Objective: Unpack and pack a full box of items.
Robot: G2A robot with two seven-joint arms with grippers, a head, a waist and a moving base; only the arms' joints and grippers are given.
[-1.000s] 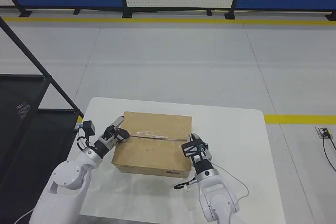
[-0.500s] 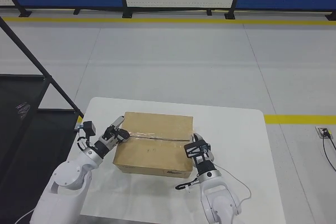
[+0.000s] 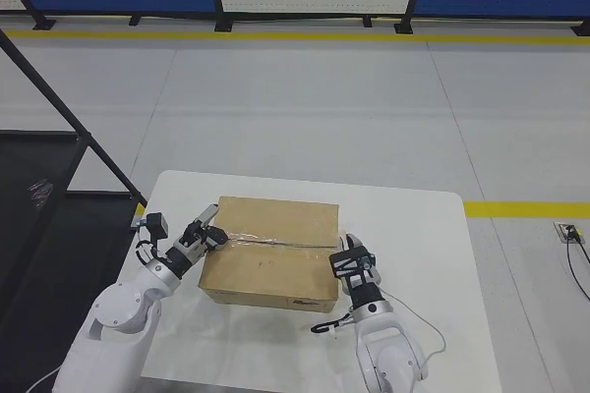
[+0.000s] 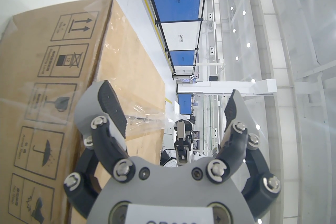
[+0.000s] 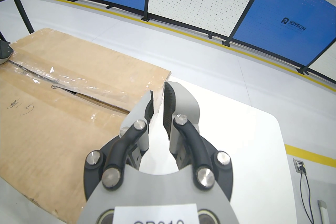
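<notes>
Brown cardboard box sits mid-table, flaps down. Clear tape runs along the centre seam, wrinkled and partly lifted, with a dark gap under it. Handling symbols are printed on the left end face, pen scrawl on top. Left tool is spread wide at the box's left end, by the seam. Right tool is at the right end, pads almost pressed together; tape between them: cannot tell.

Holds left gripper spread wide, forearm angled inward. Holds right gripper pinched nearly closed, only a sliver of gap, forearm pointing straight ahead.
</notes>
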